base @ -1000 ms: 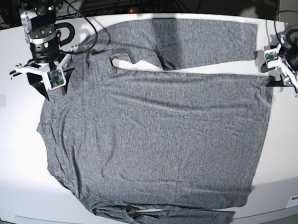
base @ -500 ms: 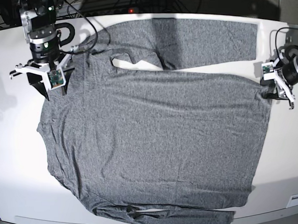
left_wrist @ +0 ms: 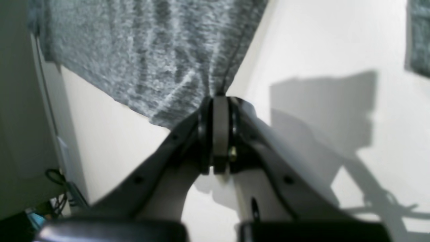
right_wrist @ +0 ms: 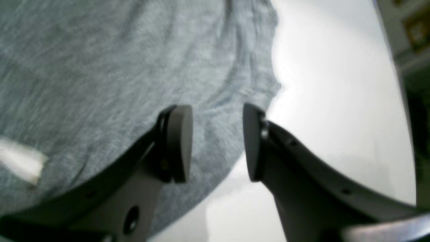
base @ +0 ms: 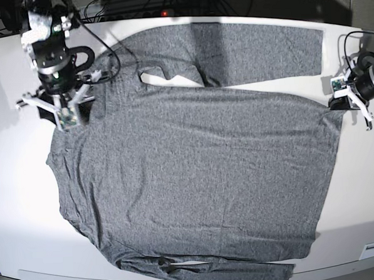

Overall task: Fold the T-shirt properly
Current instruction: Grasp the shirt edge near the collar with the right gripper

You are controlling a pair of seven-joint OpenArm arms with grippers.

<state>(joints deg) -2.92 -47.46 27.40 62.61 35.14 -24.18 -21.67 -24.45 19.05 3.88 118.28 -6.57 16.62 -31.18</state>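
A white table (base: 14,187) with rounded corners is carrying a single heather-grey, long-sleeved T-shirt (base: 201,177), which is lying spread flat across most of its top. One sleeve is stretching along the far edge and the other is lying bunched along the near edge, possibly slipping slightly past it. Bare white tabletop is showing on both sides of the cloth.

T-shirt (base: 201,177): heather-grey long-sleeve knit, spread flat, mostly smooth. 1 sleeve folded across the top edge, the other bunched along the bottom edge. No print.
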